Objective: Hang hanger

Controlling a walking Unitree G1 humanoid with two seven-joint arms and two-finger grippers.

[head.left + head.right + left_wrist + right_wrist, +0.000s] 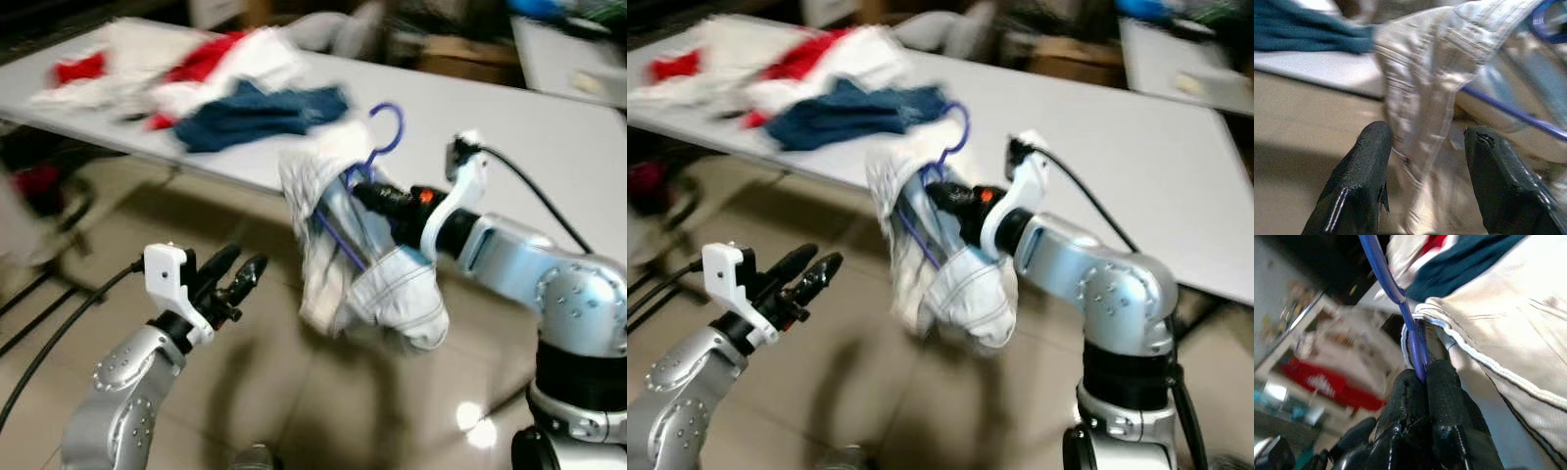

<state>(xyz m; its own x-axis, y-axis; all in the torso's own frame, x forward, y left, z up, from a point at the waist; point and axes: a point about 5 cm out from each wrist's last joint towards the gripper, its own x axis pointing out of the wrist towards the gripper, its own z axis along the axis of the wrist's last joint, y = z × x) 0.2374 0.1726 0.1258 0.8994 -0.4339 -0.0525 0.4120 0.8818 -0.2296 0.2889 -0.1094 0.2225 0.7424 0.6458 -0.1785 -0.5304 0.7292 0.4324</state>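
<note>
Right gripper [1422,377]: fingers clamped tight on the blue hanger [377,147], gripping its wire just below the hook; arm reaches in from the right, raised above the floor.
Blue hanger: held in the air in front of the white surface [549,127], hook uppermost and close to the surface's near edge, not resting on anything.
White garment [367,269]: draped over the hanger, bunched, hanging down below the right fingers; dark stitching lines visible.
Left gripper [235,279]: low and to the left of the garment, apart from it; fingers [1359,176] spread wide, nothing between them, pointed toward the cloth.
Clothes pile [196,83]: red, white and blue items lying on the surface at far left.
Floor [245,392]: pale glossy tiles.
Image quality: motion blur throughout.
</note>
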